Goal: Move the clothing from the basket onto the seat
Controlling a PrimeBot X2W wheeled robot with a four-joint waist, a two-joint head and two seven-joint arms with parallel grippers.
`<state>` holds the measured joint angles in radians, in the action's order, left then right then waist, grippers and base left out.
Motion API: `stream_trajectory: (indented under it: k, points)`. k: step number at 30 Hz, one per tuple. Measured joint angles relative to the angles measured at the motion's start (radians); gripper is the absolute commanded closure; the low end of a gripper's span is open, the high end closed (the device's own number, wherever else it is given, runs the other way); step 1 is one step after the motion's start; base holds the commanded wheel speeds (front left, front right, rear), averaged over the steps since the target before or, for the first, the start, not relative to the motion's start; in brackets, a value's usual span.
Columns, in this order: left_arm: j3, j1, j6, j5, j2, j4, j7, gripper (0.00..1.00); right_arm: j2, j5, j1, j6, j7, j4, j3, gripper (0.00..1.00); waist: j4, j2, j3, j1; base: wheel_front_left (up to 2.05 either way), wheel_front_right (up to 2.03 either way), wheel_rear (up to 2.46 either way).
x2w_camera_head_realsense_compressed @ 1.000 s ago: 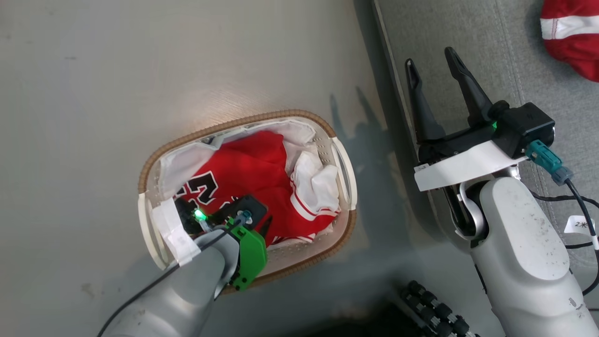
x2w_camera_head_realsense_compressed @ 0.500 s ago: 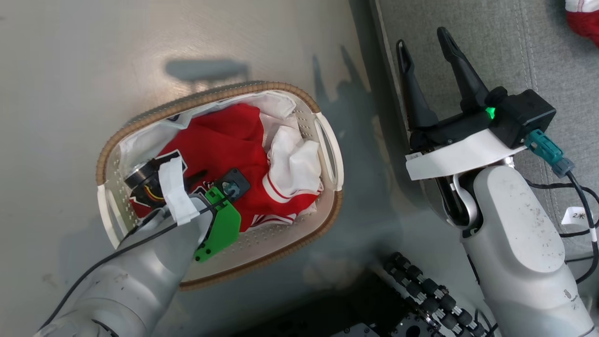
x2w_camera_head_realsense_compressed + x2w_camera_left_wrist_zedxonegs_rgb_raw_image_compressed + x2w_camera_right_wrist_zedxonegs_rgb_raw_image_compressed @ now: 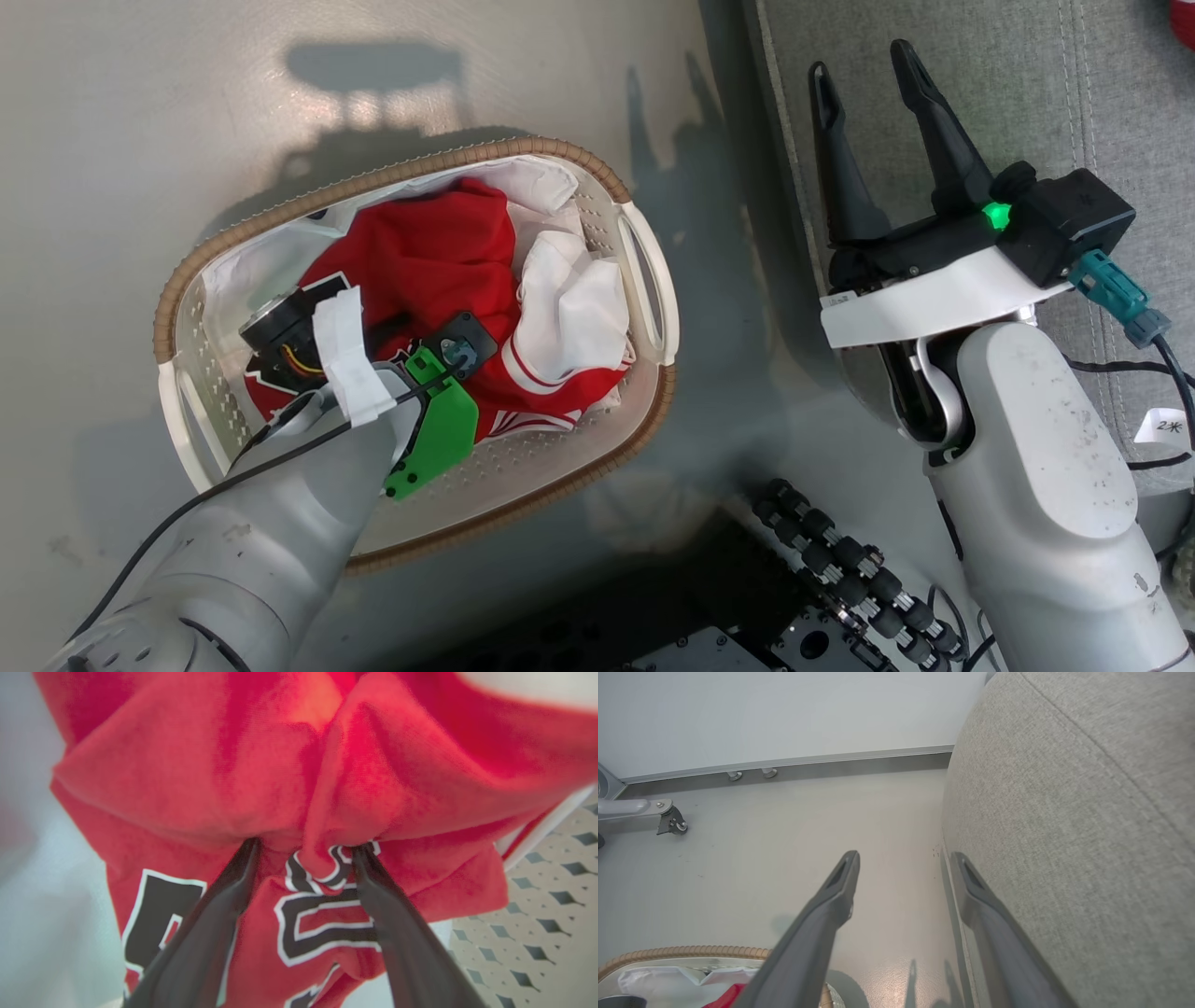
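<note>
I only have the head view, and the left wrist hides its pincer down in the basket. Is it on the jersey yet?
Observer: In the left wrist view the left pincer is spread wide, tips pushed into the jersey, with a fold bunched between them. It is not clamped.
Operator: Any liner caught in there?
Observer: No. Only red fabric and lettering lie between the fingers. The white liner sits off to one side.
Operator: Anything ahead of the right arm?
Observer: The right wrist view shows a caster leg on the floor by the wall, well ahead of the right pincer.
</note>
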<state>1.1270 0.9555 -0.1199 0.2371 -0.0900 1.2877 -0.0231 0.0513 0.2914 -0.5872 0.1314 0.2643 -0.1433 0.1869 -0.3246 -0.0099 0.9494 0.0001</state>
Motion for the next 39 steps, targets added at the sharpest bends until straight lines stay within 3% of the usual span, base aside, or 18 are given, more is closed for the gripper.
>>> stream_trajectory:
  k: [2,10,21,33,39]
  points:
    - [-0.004,0.000,-0.002,0.012,0.000,0.001,-0.006,1.00,0.000,0.002,-0.004,0.000,0.000,0.000,0.000,0.00,0.000,0.0000,-0.002,0.0000,0.00,0.00,0.00]
    - [-0.028,-0.025,-0.004,0.070,0.011,0.002,-0.062,1.00,-0.001,-0.001,-0.007,0.000,0.000,-0.023,-0.018,0.00,0.008,0.0000,-0.048,-0.0001,0.00,0.00,0.00]
    - [-0.061,-0.142,-0.007,0.163,0.036,-0.029,-0.175,1.00,0.006,-0.032,0.026,0.000,0.000,-0.082,-0.015,0.00,0.047,0.0000,-0.198,-0.0001,0.00,0.00,0.00]
    - [-0.070,-0.288,-0.009,0.278,0.038,-0.219,-0.235,1.00,0.048,-0.029,0.140,0.000,0.000,-0.146,0.002,0.00,0.138,0.0000,-0.416,-0.0001,0.00,0.00,0.00]
    - [-0.174,-0.356,0.017,0.293,0.039,-0.352,-0.239,1.00,0.067,-0.027,0.209,0.000,0.000,-0.167,0.003,0.00,0.189,0.0000,-0.530,-0.0001,0.00,0.00,0.00]
